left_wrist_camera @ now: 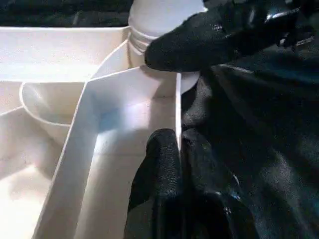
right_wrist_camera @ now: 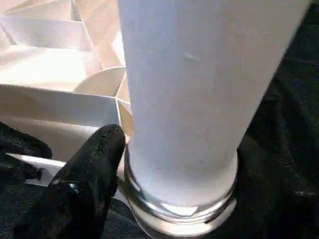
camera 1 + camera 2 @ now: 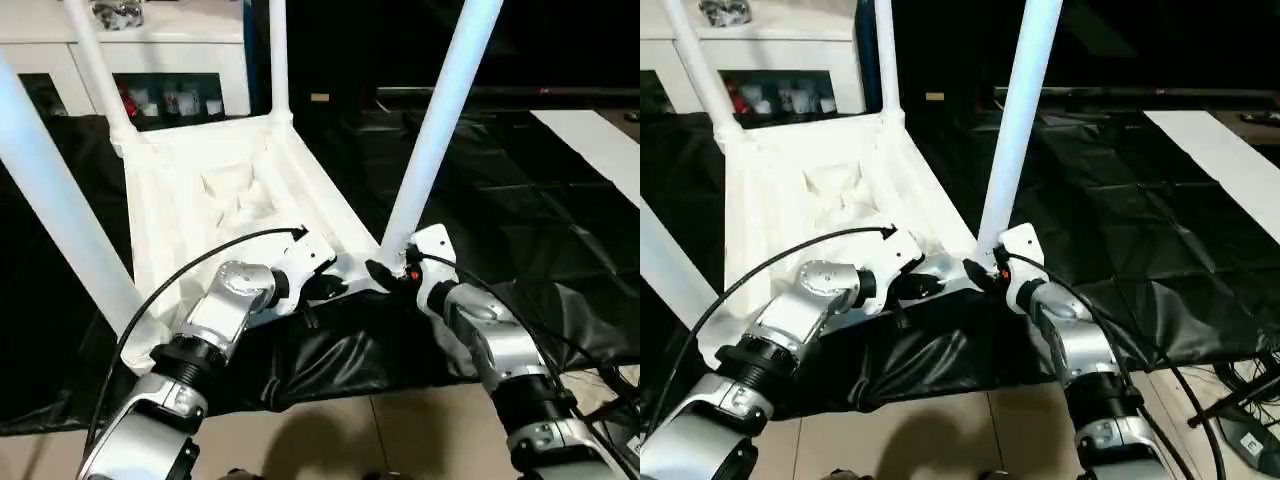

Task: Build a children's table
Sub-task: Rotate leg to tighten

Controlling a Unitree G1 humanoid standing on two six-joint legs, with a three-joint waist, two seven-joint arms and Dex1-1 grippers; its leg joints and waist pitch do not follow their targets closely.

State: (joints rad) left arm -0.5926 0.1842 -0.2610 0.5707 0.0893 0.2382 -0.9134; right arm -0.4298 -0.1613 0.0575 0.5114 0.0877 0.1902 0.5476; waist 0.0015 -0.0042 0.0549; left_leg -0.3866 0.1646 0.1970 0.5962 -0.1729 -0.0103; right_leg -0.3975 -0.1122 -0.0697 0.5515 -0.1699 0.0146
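Left eye view is showing the white plastic children's table point(image 3: 215, 190) lying upside down on a black crinkled sheet point(image 3: 520, 200) spread over a work table, its ribbed underside facing up and four long tapered white tube legs rising from the corner sockets. The near-right leg point(image 3: 435, 130) is standing almost upright, leaning slightly toward the robot's right, with its long axis running straight up out of the corner socket closest to both arms.

The right gripper point(image 3: 388, 272) is sitting right at that leg's base; in the right wrist view one black finger point(image 2: 82, 186) is lying against the leg just above the collar where it enters the socket. Its jaws are standing wide, and I cannot tell whether they are actually clamping the leg or only resting beside it.

The left gripper point(image 3: 322, 285) is reaching in from the other side along the near rim, and in the left wrist view its fingers point(image 1: 164, 174) are pinched shut on the thin white edge wall of the table's top, bracing it.

So the leg is lying immediately ahead of the right gripper, which is the nearer one; any seating or twisting would probably be turning about that upright axis while the left is steadying the rim.
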